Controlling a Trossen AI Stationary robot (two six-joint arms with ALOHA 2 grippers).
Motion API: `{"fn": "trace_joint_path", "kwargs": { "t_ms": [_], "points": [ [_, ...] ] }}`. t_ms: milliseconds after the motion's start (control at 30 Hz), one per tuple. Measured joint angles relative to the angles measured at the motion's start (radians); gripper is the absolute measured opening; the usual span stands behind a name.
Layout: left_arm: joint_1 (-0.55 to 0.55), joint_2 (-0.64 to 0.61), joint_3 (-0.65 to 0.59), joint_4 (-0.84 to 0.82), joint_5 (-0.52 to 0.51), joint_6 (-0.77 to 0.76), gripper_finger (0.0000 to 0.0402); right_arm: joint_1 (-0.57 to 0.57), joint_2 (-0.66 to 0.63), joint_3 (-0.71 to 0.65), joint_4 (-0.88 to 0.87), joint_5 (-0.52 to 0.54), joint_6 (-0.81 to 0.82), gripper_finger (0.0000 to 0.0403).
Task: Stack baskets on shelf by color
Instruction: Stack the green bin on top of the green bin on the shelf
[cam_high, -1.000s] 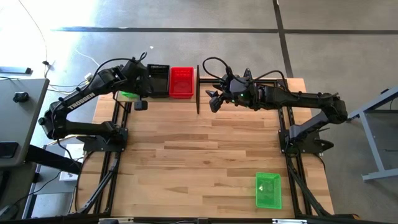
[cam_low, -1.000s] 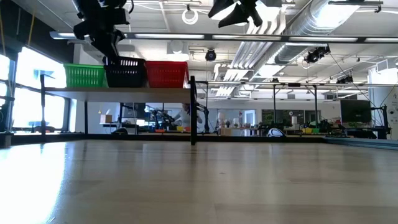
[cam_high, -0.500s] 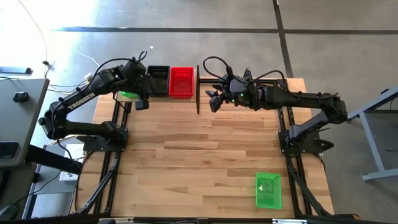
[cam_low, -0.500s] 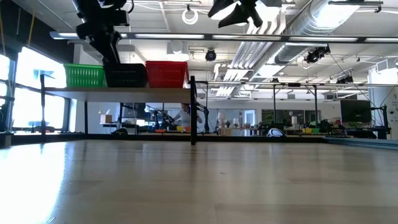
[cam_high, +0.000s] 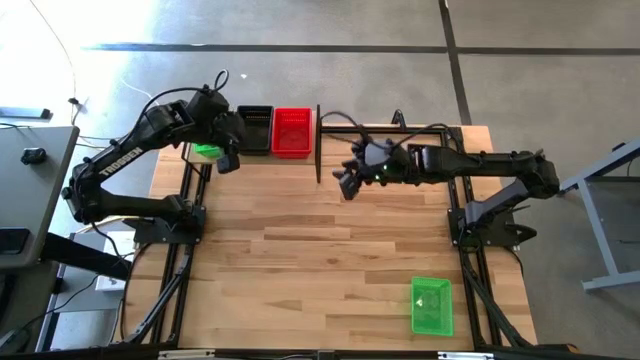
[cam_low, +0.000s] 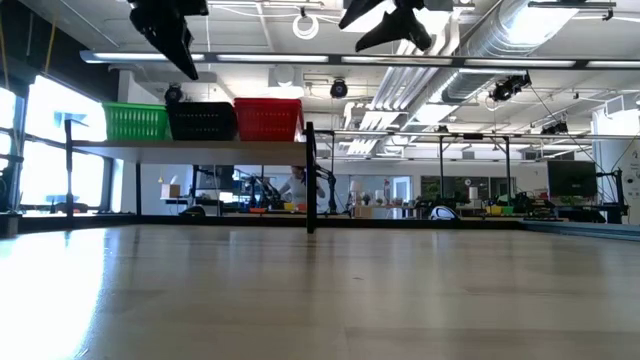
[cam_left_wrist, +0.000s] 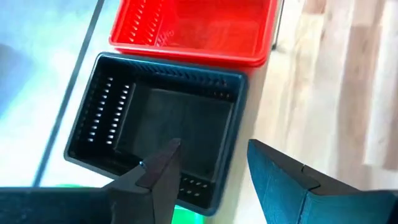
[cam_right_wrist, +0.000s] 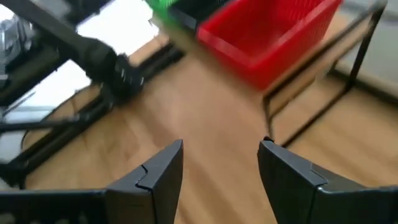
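Starting at the left, our left end effector (cam_high: 228, 150) hangs above the shelf (cam_low: 200, 146) with its fingers spread and nothing between them. It sits over the black basket (cam_left_wrist: 158, 127), which we judge has just been set down in the middle slot. On that shelf the stacks run by color: green baskets (cam_low: 135, 121) on the left, black in the middle, the red baskets (cam_low: 268, 118) on the right, touching or nearly touching side by side. We cannot tell how many baskets sit nested in each stack.

Moving right, a thin black shelf post (cam_high: 318, 145) stands between the red stack and our right end effector (cam_high: 346, 182). That one hovers over the bare desk (cam_high: 330, 260), also spread and empty, and its wrist view looks toward the shelf.

Farthest right, one lone green basket (cam_high: 431, 305) lies on the desk's near edge, well apart from the shelf. We judge it is the next to fetch. The right arm is closer to it, yet the green stack lies at the shelf's far left, past the post.
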Motion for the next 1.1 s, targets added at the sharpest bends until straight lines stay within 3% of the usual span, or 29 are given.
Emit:
{"fn": "trace_joint_path", "kwargs": {
  "t_ms": [267,633,900,1100],
  "points": [
    [-0.115,-0.002,0.028,-0.014,0.012,-0.193,0.0171,0.093,0.000,0.000,-0.182,-0.007,0.198,0.0190],
    [-0.360,-0.002,0.027,-0.012,0.059,-0.381,0.0170,0.288,0.006,0.000,-0.377,-0.025,0.538,0.0190],
    [-0.520,-0.002,0.028,-0.004,0.043,-0.415,0.0170,0.461,0.060,0.000,-0.502,-0.012,0.833,0.0190],
    [-0.595,-0.002,0.028,-0.001,0.018,-0.436,0.0170,0.574,0.097,0.000,-0.627,-0.060,1.021,0.0190]
  ]
}}
